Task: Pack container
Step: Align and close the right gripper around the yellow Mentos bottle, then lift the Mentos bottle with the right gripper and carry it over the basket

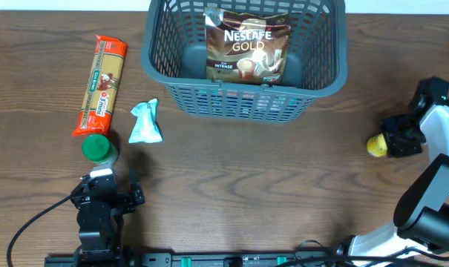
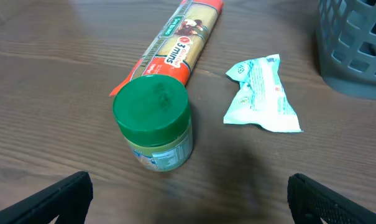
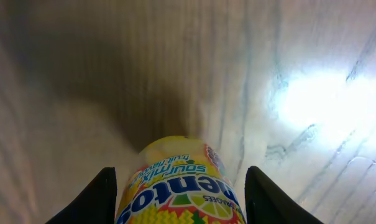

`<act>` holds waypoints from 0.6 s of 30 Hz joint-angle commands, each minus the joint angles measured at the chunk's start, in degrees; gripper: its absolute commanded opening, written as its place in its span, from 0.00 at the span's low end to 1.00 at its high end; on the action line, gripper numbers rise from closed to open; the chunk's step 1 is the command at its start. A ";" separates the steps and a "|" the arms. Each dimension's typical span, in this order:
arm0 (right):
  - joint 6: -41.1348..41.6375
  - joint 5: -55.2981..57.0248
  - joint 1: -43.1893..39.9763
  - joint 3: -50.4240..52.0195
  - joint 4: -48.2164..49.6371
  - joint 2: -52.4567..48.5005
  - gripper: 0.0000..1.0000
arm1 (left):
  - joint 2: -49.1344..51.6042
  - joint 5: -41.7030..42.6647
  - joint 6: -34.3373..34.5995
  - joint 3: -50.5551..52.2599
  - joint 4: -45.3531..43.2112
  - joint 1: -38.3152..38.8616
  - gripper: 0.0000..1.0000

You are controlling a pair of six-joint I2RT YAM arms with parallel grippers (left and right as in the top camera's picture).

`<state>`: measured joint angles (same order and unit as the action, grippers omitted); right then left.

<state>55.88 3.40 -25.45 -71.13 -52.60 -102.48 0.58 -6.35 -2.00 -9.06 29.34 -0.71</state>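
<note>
Yellow plastic shows between the fingers of the right gripper [image 3: 181,208]: it is clenched on a Mentos bottle [image 1: 377,145], whose sides look to meet both fingers. Whether the bottle rests on the wooden table [image 1: 283,185] or hangs just above it, I cannot tell.

From that gripper the dark grey slotted basket [image 1: 209,100] lies to the far left, at the table's far edge near the middle, with its long axis running left to right. The right arm is the one nearer its right end, and bare table lies between them, so the way across looks free. The thick right-hand rim is the edge that the bottle would have to clear.

Inside the basket a Nescafé Gold pouch [image 1: 248,46] leans in the middle, leaving open floor to its right and left; the right side seems the easier spot.

At the near left, the left gripper [image 2: 191,211] stands released and wide, holding nothing. A green-lidded jar [image 2: 153,127] stands upright just beyond it, with a long pasta pack [image 2: 175,46] and a pale blue packet [image 2: 262,93] farther off.
</note>
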 commanded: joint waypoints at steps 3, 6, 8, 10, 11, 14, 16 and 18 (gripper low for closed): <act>-2.93 0.15 2.36 -6.19 -1.22 1.03 0.07 | -0.37 -0.11 -0.98 0.96 -0.11 -0.24 0.99; -4.20 0.20 3.69 -10.38 -2.71 1.03 0.06 | -0.37 -0.11 -0.98 0.96 -0.11 -0.24 0.99; -4.83 0.24 4.66 -13.49 -3.87 1.03 0.06 | -0.37 -0.11 -0.98 0.96 -0.11 -0.24 0.99; -5.88 0.22 5.64 -16.65 -5.03 1.03 0.07 | -0.37 -0.11 -0.98 0.96 -0.11 -0.24 0.99; -6.54 0.26 6.12 -18.40 -5.60 1.03 0.07 | -0.37 -0.11 -0.98 0.96 -0.11 -0.24 0.99; -8.92 0.26 7.56 -23.50 -7.04 1.03 0.07 | -0.37 -0.11 -0.98 0.96 -0.11 -0.24 0.99; -11.37 0.28 8.61 -26.91 -7.78 1.03 0.07 | -0.37 -0.11 -0.98 0.96 -0.11 -0.24 0.99; -13.22 0.98 9.88 -30.58 -8.98 1.03 0.06 | -0.35 -0.11 -0.98 0.96 -0.11 -0.24 0.99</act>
<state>47.51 3.40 -17.63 -96.07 -60.73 -102.48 0.58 -6.35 -2.00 -9.06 29.34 -0.71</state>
